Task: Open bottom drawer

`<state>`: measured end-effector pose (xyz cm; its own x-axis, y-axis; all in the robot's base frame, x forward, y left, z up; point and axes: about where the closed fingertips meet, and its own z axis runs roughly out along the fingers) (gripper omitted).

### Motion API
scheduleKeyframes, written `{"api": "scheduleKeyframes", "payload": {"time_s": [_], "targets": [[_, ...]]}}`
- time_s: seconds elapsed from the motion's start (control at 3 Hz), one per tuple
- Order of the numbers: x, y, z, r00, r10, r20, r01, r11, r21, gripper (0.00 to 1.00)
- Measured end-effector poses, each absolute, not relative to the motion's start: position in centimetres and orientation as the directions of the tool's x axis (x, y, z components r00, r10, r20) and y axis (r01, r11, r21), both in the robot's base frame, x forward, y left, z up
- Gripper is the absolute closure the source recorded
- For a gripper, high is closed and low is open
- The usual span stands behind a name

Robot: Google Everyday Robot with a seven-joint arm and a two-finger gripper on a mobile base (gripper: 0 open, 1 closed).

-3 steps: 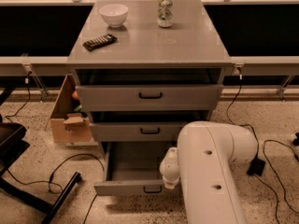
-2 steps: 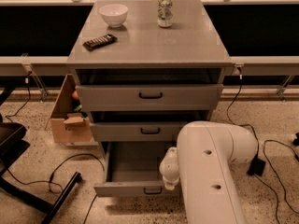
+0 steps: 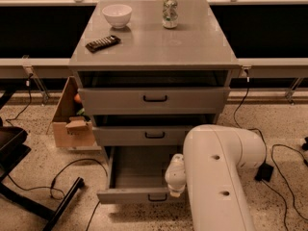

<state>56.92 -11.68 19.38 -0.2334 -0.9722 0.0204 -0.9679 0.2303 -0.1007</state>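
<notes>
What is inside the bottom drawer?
The bottom drawer is pulled out, and the part in view shows only plain grey floor. The arm hides the rest of the inside, with the gripper at the drawer's front edge.

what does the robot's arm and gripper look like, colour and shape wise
The arm is a bulky, smooth white shell with rounded edges and two small dark round holes. No markings or cables show on it. The gripper, by the front of the bottom drawer, is a smaller rounded white piece.
</notes>
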Motion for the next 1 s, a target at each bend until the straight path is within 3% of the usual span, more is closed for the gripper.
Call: {"api": "scheduleKeyframes", "payload": {"time_s": [1.0], "targets": [[56.13,-11.2,19.78,-0.229,-0.973,-0.009,-0.965,0.228,-0.127,1.0]]}}
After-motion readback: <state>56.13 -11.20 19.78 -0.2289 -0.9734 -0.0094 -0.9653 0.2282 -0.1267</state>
